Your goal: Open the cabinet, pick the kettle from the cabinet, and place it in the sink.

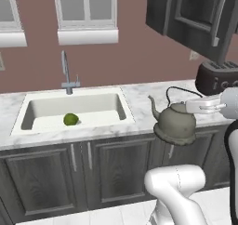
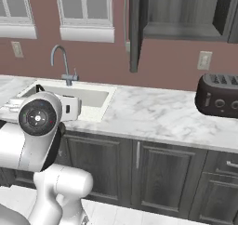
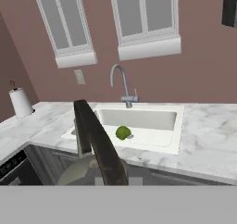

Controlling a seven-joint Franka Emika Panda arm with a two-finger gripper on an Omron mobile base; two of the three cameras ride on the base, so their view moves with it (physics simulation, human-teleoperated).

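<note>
The kettle [image 1: 175, 123] hangs in the air in front of the marble counter [image 1: 144, 98], to the right of the sink [image 1: 28, 103] and level with the counter's front edge, clear of every surface. Its spout points left toward the basin and its thin arched handle rises toward the robot's hand. The gripper [image 1: 195, 105] reaches in from the right and is clamped shut on that handle; in the hand view the dark handle [image 3: 99, 144] runs up from the bottom of the frame with the kettle's grey-green dome [image 3: 81, 172] below it. In the right base view the arm's round joint covers most of the kettle, so its body cannot be made out there. The sink is a white basin set in the counter, with a curved grey tap [image 1: 66, 73] at its back rim. A small green round fruit [image 1: 70, 119] lies on the basin floor, left of centre; its kind cannot be determined. Above and to the right, the cabinet [image 2: 181, 10] stands with its door [image 2: 135, 29] swung open, edge-on in the right base view, showing a bare shelf inside. A dark toaster [image 2: 218, 95] sits on the counter below the cabinet, well apart from the sink. A paper towel roll [image 3: 21, 102] stands upright on the counter far to the left of the basin.
</note>
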